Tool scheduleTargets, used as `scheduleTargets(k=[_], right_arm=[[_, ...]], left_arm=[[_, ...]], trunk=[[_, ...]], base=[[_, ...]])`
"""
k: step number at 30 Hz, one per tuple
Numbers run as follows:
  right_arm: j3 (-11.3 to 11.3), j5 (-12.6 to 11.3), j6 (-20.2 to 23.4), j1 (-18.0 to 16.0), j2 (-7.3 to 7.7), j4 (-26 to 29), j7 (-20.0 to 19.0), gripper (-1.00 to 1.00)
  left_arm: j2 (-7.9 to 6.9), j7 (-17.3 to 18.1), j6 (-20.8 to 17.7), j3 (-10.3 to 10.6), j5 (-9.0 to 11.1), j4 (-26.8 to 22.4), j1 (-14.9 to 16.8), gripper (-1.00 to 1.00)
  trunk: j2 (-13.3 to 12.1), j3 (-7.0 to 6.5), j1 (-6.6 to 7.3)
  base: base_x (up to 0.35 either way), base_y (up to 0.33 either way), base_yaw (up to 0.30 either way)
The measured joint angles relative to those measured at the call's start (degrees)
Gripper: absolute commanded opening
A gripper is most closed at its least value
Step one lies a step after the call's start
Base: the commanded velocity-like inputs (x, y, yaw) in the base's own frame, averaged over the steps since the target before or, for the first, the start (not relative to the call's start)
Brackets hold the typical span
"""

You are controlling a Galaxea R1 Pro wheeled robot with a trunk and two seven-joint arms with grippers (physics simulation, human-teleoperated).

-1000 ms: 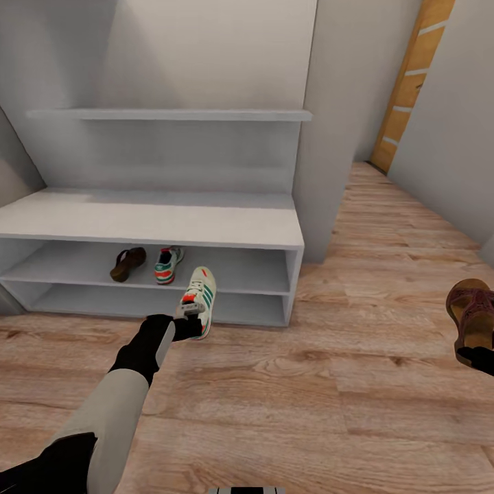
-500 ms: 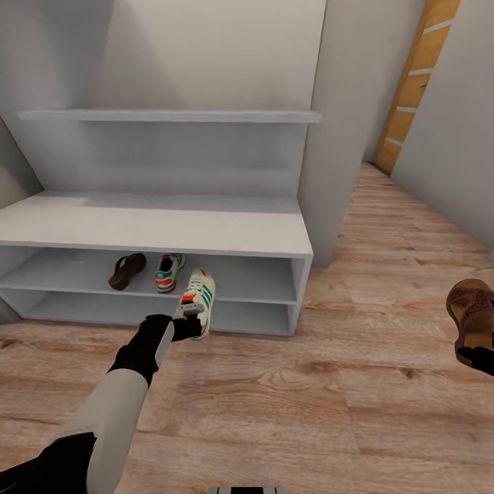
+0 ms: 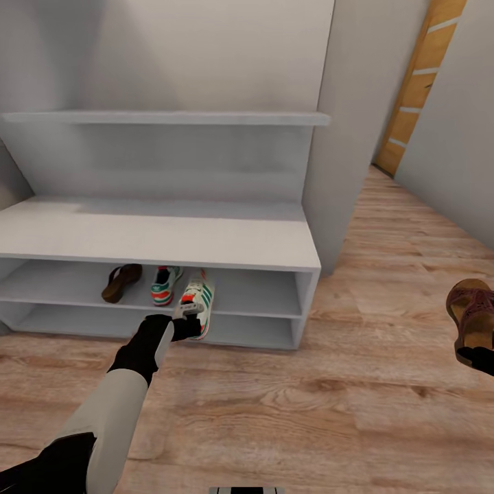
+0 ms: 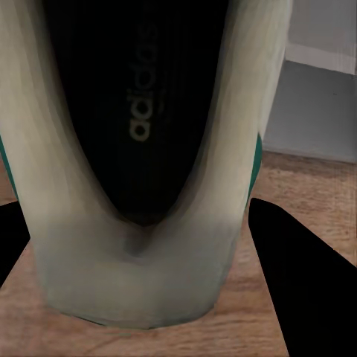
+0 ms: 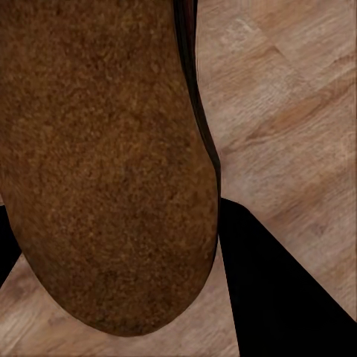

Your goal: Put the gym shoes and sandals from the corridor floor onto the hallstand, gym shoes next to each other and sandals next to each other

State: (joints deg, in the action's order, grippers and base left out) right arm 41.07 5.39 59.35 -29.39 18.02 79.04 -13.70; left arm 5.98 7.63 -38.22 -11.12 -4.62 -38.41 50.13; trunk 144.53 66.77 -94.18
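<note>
My left gripper (image 3: 186, 326) is shut on the heel of a white gym shoe (image 3: 197, 296) with green stripes, held just in front of the upper cubby tier of the grey hallstand (image 3: 158, 237). Up close in the left wrist view, this gym shoe (image 4: 141, 149) shows its dark insole. Inside that tier sit the other gym shoe (image 3: 165, 284) and a brown sandal (image 3: 121, 281), side by side. My right gripper (image 3: 477, 355) is shut on the second sandal (image 3: 473, 309) at the right edge, above the floor. Its tan footbed (image 5: 104, 163) is seen in the right wrist view.
Wood plank floor (image 3: 329, 412) spreads in front of the rack. A grey wall panel (image 3: 343, 137) stands right of the rack, and an orange wooden door (image 3: 418, 82) lies down the corridor. A slab shelf (image 3: 165, 118) runs above the bench top.
The whole view has shifted closer to the rack, so the camera has moved. The held gym shoe now sits nearer the cubby opening, beside the shoe inside. The right sandal stays put in view.
</note>
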Motion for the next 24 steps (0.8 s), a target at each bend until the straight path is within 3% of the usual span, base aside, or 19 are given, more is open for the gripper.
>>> scheduleTargets(k=[7, 24], right_arm=[[0.0, 0.0, 0.0, 0.0, 0.00, 0.0, 0.0, -1.00], [0.0, 0.0, 0.0, 0.0, 0.00, 0.0, 0.0, -1.00]], left_arm=[[0.00, 0.0, 0.0, -0.1, 0.0, 0.0, 0.0, -1.00], [0.00, 0.0, 0.0, -0.1, 0.0, 0.0, 0.0, -1.00]], trunk=[[0.0, 0.00, -0.01], [0.0, 0.00, -0.03]], base=[[0.309, 0.106, 0.000], [0.106, 0.018, 0.000]])
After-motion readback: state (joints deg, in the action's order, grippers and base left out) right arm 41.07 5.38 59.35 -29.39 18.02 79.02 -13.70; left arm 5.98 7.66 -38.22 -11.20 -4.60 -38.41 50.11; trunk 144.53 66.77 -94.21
